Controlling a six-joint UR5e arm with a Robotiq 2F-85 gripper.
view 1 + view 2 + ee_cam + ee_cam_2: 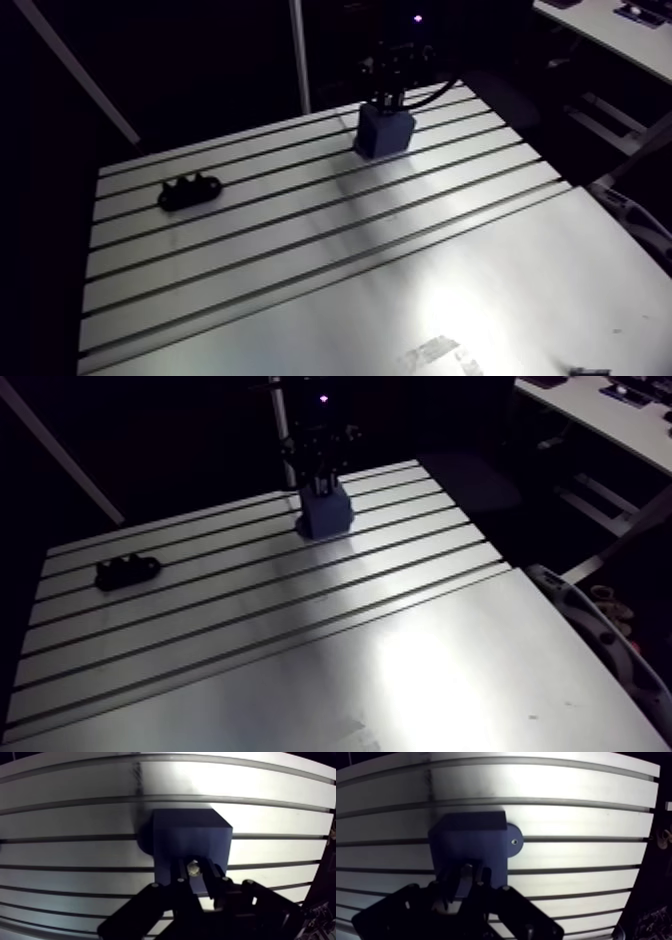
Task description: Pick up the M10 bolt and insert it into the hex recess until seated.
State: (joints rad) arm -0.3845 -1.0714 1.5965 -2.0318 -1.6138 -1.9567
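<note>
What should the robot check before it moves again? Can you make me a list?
1. Bolt pinched between the fingers: ok.
2. Bolt over the blue block: ok.
3. Bolt lined up with the hex recess: cannot tell, the recess is hidden.
4. Bolt seated: cannot tell.
5. Block flat on the table: ok.
6. Black part well away from the block: ok.
</note>
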